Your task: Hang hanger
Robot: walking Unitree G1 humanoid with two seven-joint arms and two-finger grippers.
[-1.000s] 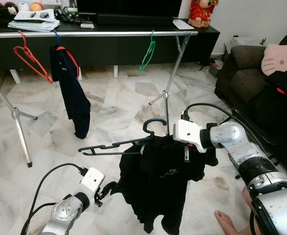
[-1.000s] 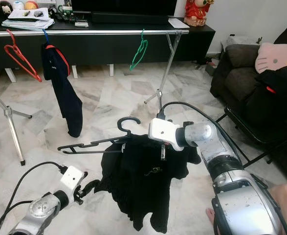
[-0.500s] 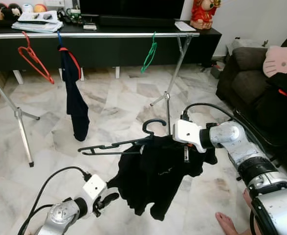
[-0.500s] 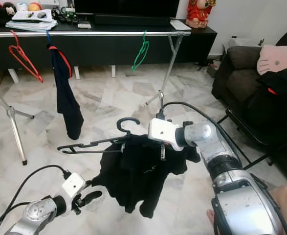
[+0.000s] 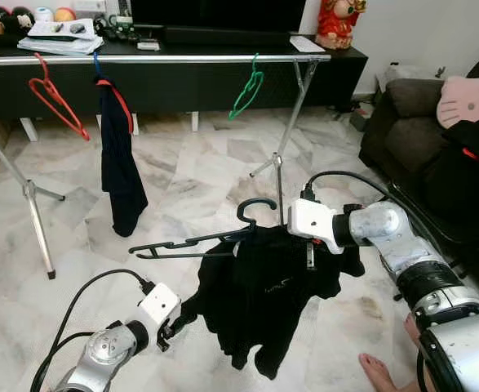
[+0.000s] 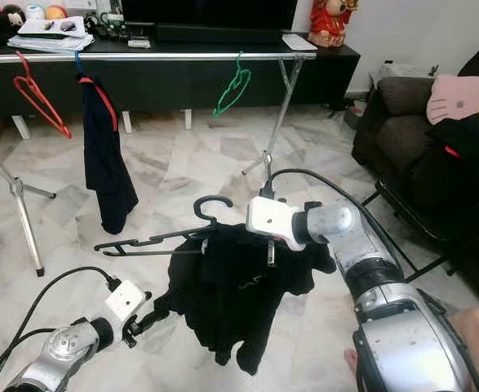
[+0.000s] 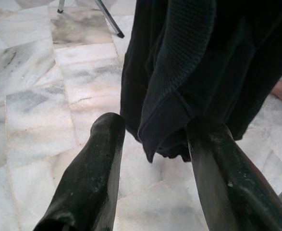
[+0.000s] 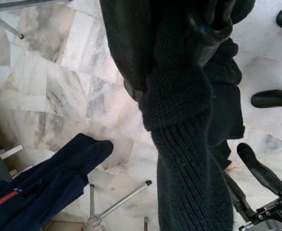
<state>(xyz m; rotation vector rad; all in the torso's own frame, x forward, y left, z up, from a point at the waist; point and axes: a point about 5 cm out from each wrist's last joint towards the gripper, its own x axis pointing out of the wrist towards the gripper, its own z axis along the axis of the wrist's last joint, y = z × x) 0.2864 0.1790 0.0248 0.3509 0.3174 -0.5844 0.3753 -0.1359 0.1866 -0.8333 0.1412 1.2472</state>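
A black hanger (image 5: pixel 192 242) sticks out level over the floor, hook (image 5: pixel 255 207) up, with a black knit garment (image 5: pixel 265 298) draped over its right end and hanging down. My right gripper (image 5: pixel 308 247) is shut on the hanger through the bunched fabric; in the right wrist view the knit (image 8: pixel 189 144) wraps its fingers. My left gripper (image 5: pixel 176 320) is low beside the garment's lower left edge, open. In the left wrist view its fingers (image 7: pixel 95 168) stand apart with the garment's hem (image 7: pixel 169 125) just beyond them, not gripped.
A metal clothes rail (image 5: pixel 182 58) crosses the back, carrying a red hanger (image 5: pixel 55 94), a navy garment (image 5: pixel 119 155) and a green hanger (image 5: pixel 246 85). Its legs (image 5: pixel 32 214) stand on the marble floor. A dark sofa (image 5: pixel 402 114) is at right, a person's foot (image 5: pixel 378 371) at bottom right.
My left gripper has shifted only slightly beside the garment's lower edge. The black garment's hem has swung. The right arm holds still.
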